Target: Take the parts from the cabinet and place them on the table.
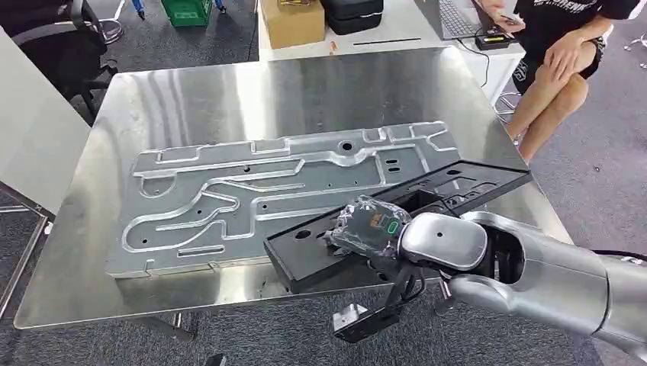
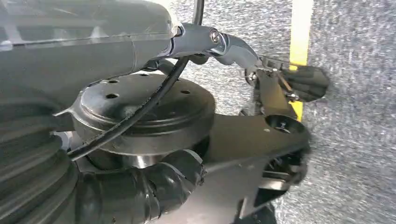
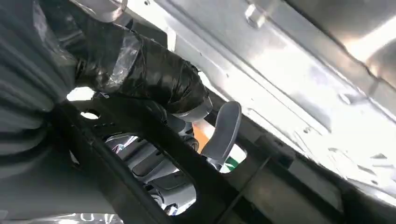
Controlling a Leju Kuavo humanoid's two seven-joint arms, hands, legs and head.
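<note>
While the stamped metal panel (image 1: 282, 191) lies mid-counter (image 1: 305, 84), the right hand (image 1: 366, 229) grips the black frame part (image 1: 397, 206) at the counter's near right edge.

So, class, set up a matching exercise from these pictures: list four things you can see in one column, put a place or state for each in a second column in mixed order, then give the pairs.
Things:
1. Silver stamped panel
2. Black frame part
3. Cardboard box
4. Right robot hand

Descriptions:
A. on the white table behind
B. grips the black frame
C. lies flat on the steel table
D. slanted, its far end past the panel

Pairs: 1-C, 2-D, 3-A, 4-B
</note>
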